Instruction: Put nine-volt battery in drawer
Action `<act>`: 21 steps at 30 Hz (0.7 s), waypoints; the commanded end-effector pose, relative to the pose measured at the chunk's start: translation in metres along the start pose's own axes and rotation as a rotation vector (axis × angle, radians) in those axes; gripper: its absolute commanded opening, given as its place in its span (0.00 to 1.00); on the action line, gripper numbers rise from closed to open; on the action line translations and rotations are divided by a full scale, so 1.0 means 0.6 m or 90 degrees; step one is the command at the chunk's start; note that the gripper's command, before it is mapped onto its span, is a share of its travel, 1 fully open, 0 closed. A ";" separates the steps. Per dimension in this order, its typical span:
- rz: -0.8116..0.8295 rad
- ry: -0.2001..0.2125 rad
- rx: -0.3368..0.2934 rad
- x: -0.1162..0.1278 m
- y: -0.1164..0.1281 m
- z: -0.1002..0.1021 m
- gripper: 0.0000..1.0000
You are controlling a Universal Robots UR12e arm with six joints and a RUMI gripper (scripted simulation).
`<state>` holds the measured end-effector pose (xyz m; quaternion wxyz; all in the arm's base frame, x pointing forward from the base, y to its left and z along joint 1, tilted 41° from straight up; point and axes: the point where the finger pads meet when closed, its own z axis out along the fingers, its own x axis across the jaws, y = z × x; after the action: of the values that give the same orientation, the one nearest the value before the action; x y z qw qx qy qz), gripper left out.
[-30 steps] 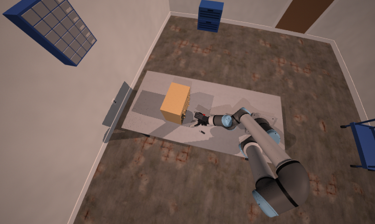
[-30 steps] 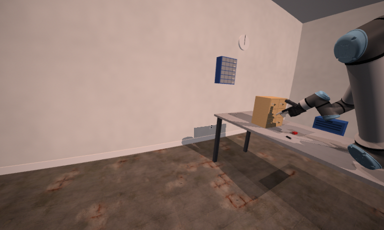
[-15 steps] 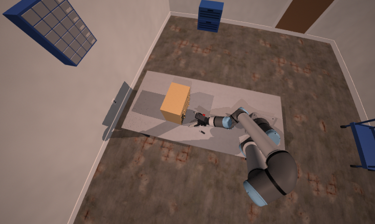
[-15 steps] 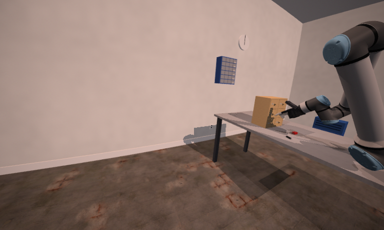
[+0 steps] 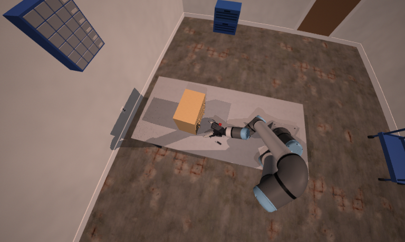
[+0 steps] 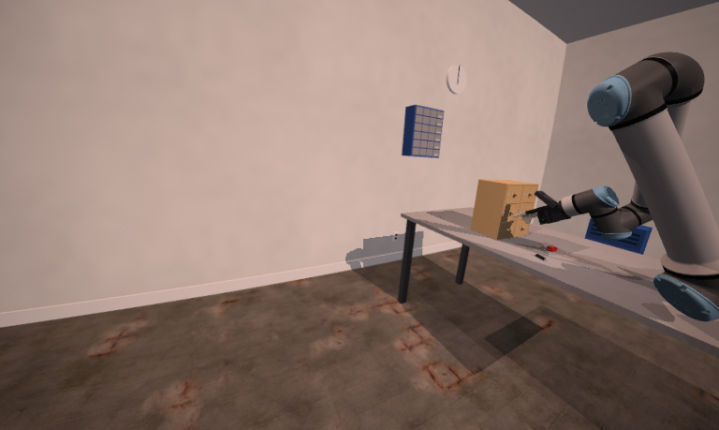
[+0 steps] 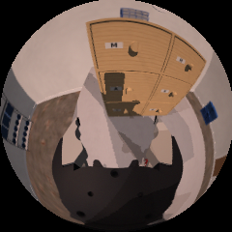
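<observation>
The wooden chest (image 5: pixel 189 111) stands upright on the table, its drawer fronts facing my gripper. In the wrist view its several drawers (image 7: pixel 140 68) all look shut. One label reads M (image 7: pixel 114 45); the other labels are too small to read. My gripper (image 5: pixel 207 127) is open and empty, level with the drawer fronts and a short way from them; it also shows in the side view (image 6: pixel 524 214) and the wrist view (image 7: pixel 127 150). A small red block (image 5: pixel 220 124) lies on the table under my wrist. A small dark object (image 5: pixel 218 142) lies nearer the front edge. I cannot tell which is the battery.
The table's front edge (image 5: pixel 191 151) runs close to the dark object. The arm's base (image 5: pixel 286 141) stands at the table's right end. A blue wall cabinet (image 5: pixel 55 26), a blue floor cabinet (image 5: pixel 227 17) and a blue cart (image 5: pixel 392 157) are away from the table.
</observation>
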<state>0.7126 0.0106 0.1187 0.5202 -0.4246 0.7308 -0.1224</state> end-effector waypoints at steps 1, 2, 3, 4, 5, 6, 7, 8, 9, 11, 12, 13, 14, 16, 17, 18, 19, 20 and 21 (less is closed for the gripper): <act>0.000 0.000 0.019 0.000 0.001 0.005 1.00; 0.000 0.000 0.023 0.000 0.001 0.005 1.00; 0.000 0.000 0.026 0.000 0.001 0.006 1.00; 0.000 0.000 0.030 0.000 0.002 0.007 1.00; 0.000 0.000 0.033 0.000 0.002 0.008 1.00; 0.000 0.000 0.036 0.000 0.002 0.009 1.00; 0.000 0.000 0.040 0.000 0.002 0.010 1.00; 0.000 0.000 0.043 0.000 0.003 0.011 1.00; 0.000 0.000 0.046 0.000 0.003 0.012 1.00; 0.000 0.000 0.046 0.000 0.003 0.012 1.00; 0.000 0.000 0.049 0.000 0.003 0.013 1.00; 0.000 0.000 0.052 0.000 0.004 0.013 1.00; 0.000 0.000 0.055 0.000 0.004 0.014 1.00; 0.000 0.000 0.061 0.000 0.004 0.016 1.00; 0.000 0.000 0.064 0.000 0.005 0.017 1.00; 0.000 0.000 0.066 0.000 0.005 0.017 1.00; 0.000 0.000 0.069 0.000 0.005 0.018 1.00; 0.000 0.000 0.072 0.000 0.005 0.019 1.00; 0.000 0.000 0.074 0.000 0.006 0.019 1.00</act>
<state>0.7195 0.0152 0.1124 0.5404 -0.3987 0.7240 -0.1579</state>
